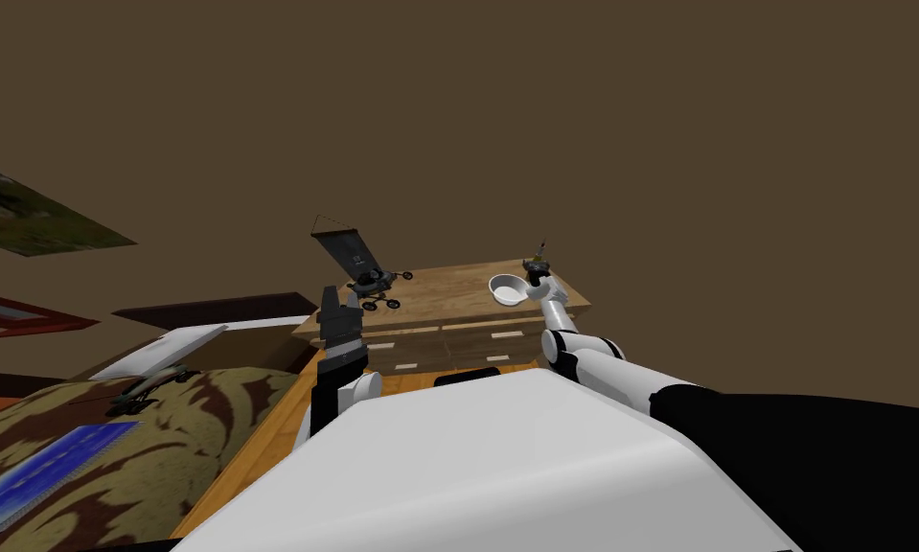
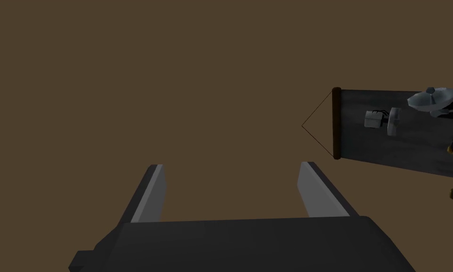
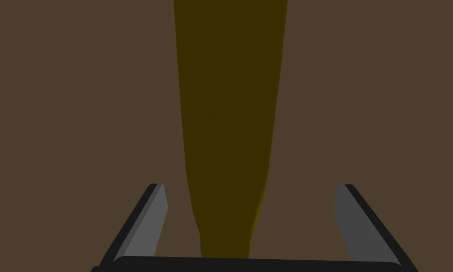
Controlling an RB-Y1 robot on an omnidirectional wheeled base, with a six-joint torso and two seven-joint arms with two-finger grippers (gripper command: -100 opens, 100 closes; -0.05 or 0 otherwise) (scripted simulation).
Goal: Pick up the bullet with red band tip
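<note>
The right gripper (image 3: pixel 250 186) is open, its two fingers spread wide with the bullet (image 3: pixel 230 118) running straight out between them from the gripper's dark body. Neither finger touches it. It reads as a plain olive-yellow shaft that is narrow at the gripper body and broader farther out. No red band shows from here, so I cannot confirm the tip.

In the head view this gripper reaches to the far corner of the wooden bench (image 1: pixel 448 287), with a white bowl (image 1: pixel 509 288) just beside it.

The step in hand looks like the close. The bullet sits nearer one finger than the other, so shift the gripper sideways a little first to centre it. Otherwise the nearer finger will likely push the bullet over before the other arrives. Close slowly and squarely. The shaft tapers and looks smooth, so a hard squeeze on the slope may squirt it out along the fingers. Seat it deep enough that the fingers meet the fuller part. Lift straight away from the bench, clear of the bowl.

The left gripper (image 2: pixel 232 170) is open and empty, held back from the bench. A hanging dark banner (image 2: pixel 390 132) lies off to one side of it.
</note>
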